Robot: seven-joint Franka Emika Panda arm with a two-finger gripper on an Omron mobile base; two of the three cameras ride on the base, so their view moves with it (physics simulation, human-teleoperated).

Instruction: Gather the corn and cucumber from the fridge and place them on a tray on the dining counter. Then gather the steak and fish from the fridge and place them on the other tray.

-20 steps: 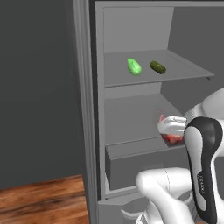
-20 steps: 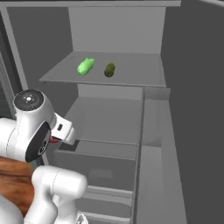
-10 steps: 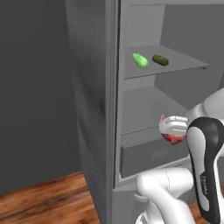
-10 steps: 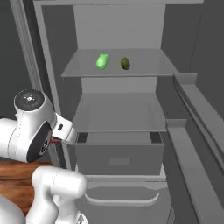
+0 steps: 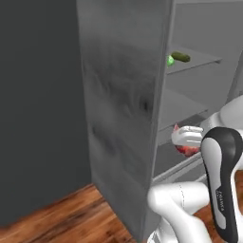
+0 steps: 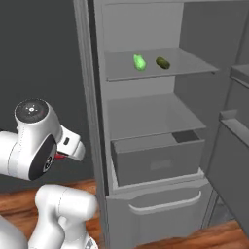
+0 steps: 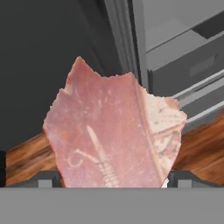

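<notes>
**One steak in the grip, two vegetables on the shelf**

One flat pink-red steak with paler marbling (image 7: 113, 131) sits between the two dark fingertips of the gripper (image 7: 113, 177). The fingers stand wide, one at each lower corner of the slab, clamped across its breadth. The meat hangs clear of the tall grey fridge (image 6: 97, 97), out in front of its left side and over the brown wooden floor (image 7: 26, 162).

My worry is the hold. The slab is broad and thin and pinched only at its lower edge, so I judge a sharp swing or a fast turn of the base could make it pivot or slide out onto the floor. The hand is also close to the fridge's side wall, and a careless sweep of the arm could clip it and knock the steak loose.

Counting outward, I see:
- one bright light-green pointed corn (image 6: 139, 62);
- one dark olive-green stubby cucumber (image 6: 163, 62) just beside it, apart, both on the upper grey shelf (image 6: 194, 65);
- one bare shelf below that;
- one grey drawer (image 6: 155, 163) pulled partly out.

Both vegetables have yet to be collected.
</notes>
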